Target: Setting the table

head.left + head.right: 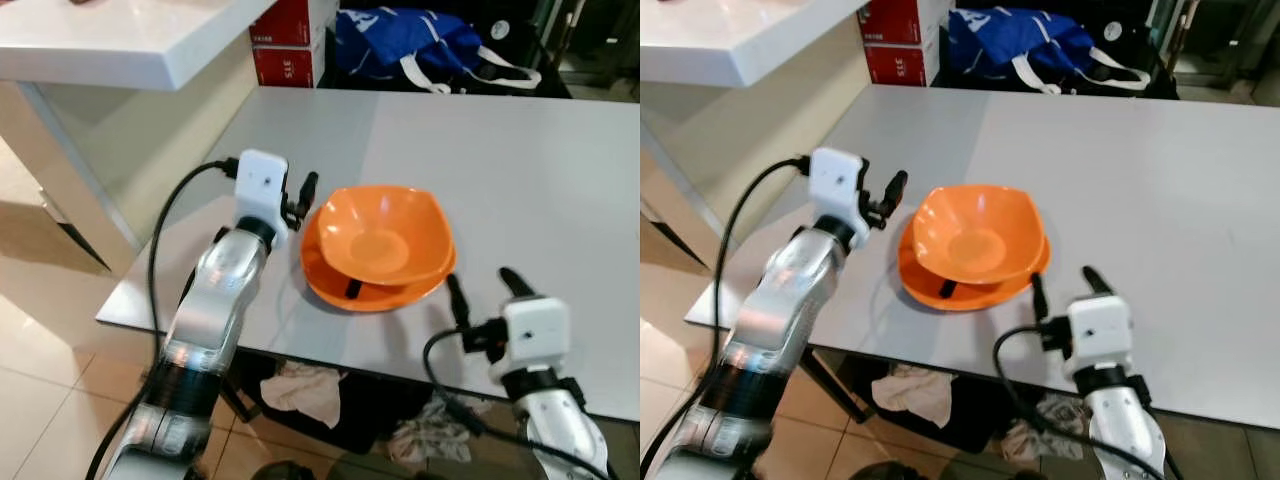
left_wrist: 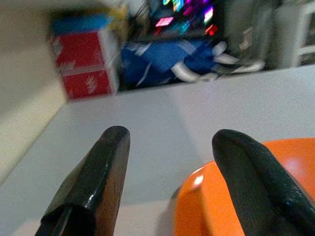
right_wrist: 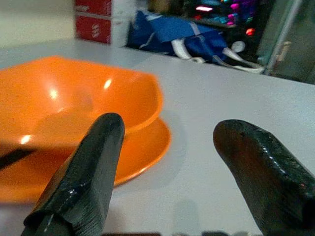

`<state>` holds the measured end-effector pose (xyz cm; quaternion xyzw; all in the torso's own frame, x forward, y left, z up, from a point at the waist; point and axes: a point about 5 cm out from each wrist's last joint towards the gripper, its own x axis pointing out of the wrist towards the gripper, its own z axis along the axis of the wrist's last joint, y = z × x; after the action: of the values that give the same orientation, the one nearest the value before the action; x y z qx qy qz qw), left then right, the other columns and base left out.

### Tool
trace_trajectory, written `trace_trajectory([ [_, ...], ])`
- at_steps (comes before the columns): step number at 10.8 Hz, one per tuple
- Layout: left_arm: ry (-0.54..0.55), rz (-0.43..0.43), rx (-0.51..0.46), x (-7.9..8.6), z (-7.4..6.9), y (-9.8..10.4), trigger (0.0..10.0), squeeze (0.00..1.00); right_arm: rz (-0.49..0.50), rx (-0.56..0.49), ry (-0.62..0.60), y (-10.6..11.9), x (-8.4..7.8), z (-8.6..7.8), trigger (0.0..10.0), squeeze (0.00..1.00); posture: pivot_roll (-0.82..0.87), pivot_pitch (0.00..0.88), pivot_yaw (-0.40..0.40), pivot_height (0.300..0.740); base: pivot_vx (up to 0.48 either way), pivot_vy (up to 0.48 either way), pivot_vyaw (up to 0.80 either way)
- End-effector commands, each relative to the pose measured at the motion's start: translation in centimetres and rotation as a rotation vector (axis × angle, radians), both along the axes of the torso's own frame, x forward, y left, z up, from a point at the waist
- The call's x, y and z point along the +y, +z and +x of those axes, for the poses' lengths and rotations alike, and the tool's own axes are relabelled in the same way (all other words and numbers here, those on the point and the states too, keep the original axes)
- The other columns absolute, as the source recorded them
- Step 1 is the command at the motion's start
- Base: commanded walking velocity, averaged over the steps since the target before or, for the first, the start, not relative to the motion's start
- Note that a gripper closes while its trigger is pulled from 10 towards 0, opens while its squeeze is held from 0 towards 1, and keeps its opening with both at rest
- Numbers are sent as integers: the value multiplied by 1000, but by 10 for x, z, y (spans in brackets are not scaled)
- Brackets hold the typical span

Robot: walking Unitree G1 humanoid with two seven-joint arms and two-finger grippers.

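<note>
While an orange bowl (image 1: pixel 383 235) sits on an orange plate (image 1: pixel 372 290) near the grey table's (image 1: pixel 540 170) near edge, the left gripper (image 1: pixel 303 200) and right gripper (image 1: pixel 485 290) flank them, jaws wide, holding nothing.

A: Head views: even indoor light is falling from above; the grey table (image 1: pixel 520 170) is showing soft sheen, the image staying fairly sharp.

B: Wrist views: the background is blurring; glare spots are glinting on the orange bowl (image 3: pixel 74 98); near fingers (image 2: pixel 93 187) are staying fairly sharp.
</note>
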<state>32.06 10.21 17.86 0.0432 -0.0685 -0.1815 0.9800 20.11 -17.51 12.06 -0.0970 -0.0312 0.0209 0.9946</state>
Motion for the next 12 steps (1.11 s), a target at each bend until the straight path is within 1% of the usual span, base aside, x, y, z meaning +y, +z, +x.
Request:
trace_trajectory([
  [1,-86,20,-27,4,-19,-8,10000,0,51,-39,-78,6,-9,3,10000,0,-86,0,99,723,0,0,0],
  [2,-90,22,-6,10,-28,-18,10000,0,70,-47,-114,7,-12,4,10000,0,-83,0,99,723,0,0,0],
  [3,-104,49,4,11,-33,-26,10000,0,82,-50,-134,7,-15,4,10000,0,-82,0,97,723,0,0,0],
  [4,-169,79,38,12,-48,-42,10000,0,90,-47,-151,5,-16,4,10000,0,-81,0,97,723,0,0,0],
  [5,-185,84,47,13,-51,-47,10000,0,90,-45,-154,4,-17,4,10000,0,-80,0,97,723,0,0,0],
  [6,-173,59,158,19,-51,-67,10000,0,90,-36,-160,0,-16,3,10000,0,-79,0,97,723,0,0,0],
  [7,-168,47,176,19,-48,-69,10000,0,90,-28,-163,-2,-16,2,10000,0,-76,0,96,723,0,0,0],
  [8,-181,44,131,12,-46,-59,10000,0,84,-18,-161,-4,-15,3,10000,0,-76,0,96,723,0,0,0],
  [10,-168,-6,133,10,-42,-53,10000,0,77,-16,-166,-5,-15,4,10000,0,-79,0,97,723,0,0,0],
  [12,-174,-11,126,9,-41,-51,10000,0,75,-12,-169,-5,-16,5,10000,0,-79,0,96,723,0,401,0],
])
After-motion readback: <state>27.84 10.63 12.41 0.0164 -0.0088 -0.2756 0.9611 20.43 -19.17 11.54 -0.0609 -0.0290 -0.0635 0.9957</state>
